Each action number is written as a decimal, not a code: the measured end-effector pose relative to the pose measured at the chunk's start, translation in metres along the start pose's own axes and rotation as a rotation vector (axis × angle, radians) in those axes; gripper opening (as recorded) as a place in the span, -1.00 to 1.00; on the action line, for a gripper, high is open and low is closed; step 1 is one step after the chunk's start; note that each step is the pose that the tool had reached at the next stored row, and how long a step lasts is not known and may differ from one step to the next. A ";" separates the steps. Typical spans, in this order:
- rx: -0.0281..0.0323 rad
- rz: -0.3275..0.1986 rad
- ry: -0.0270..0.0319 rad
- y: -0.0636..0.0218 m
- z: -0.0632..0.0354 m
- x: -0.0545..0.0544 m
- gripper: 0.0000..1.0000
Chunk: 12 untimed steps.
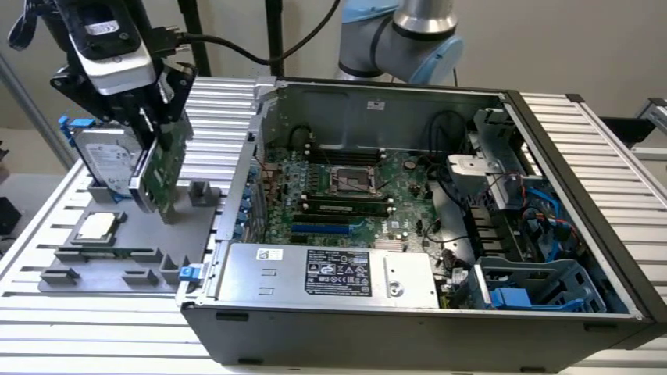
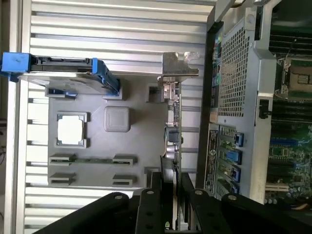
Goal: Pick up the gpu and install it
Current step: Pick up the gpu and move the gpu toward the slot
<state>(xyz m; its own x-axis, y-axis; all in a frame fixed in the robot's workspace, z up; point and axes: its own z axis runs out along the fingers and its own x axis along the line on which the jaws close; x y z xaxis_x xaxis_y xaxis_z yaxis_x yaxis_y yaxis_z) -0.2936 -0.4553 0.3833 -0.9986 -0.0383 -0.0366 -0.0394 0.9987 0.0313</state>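
Observation:
The gpu (image 1: 165,170) stands upright on edge over the grey parts holder (image 1: 125,262), at the exterior view's left. Its green board faces the computer case. My gripper (image 1: 156,134) comes down from above and is shut on the card's upper edge. In the wrist view the gpu (image 2: 174,119) shows edge-on, with its silver end bracket (image 2: 178,68) at the far end and my gripper (image 2: 170,190) clamping it between two black fingers (image 2: 155,197). I cannot tell whether the card's lower edge still rests in the holder. The open case's motherboard (image 1: 344,187) has a blue slot (image 1: 323,230).
A silver hard drive in a blue frame (image 1: 105,160) stands right beside the gpu. A small square silver chip (image 1: 96,226) lies in the holder. The open computer case (image 1: 583,180) fills the exterior view's right, its power supply (image 1: 333,273) at the front. Ribbed aluminium table (image 1: 62,328) all around.

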 end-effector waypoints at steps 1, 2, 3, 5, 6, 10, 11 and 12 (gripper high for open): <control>-0.0001 0.000 0.0014 -0.0005 -0.0044 -0.003 -1.00; -0.0002 0.000 0.0029 -0.0011 -0.0088 -0.006 -1.00; -0.0002 0.000 0.0047 -0.0017 -0.0134 -0.009 -1.00; -0.0004 0.000 0.0079 -0.0029 -0.0222 -0.016 -1.00; -0.0004 0.000 0.0098 -0.0036 -0.0268 -0.019 -1.00; -0.0008 0.001 0.0174 -0.0074 -0.0447 -0.038 -1.00; -0.0008 0.001 0.0194 -0.0086 -0.0490 -0.042 -1.00; -0.0009 0.001 0.0216 -0.0098 -0.0536 -0.047 -1.00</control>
<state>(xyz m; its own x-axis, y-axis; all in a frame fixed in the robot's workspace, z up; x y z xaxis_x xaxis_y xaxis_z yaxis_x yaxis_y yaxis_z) -0.2481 -0.4651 0.4382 -0.9992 -0.0383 -0.0149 -0.0388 0.9987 0.0322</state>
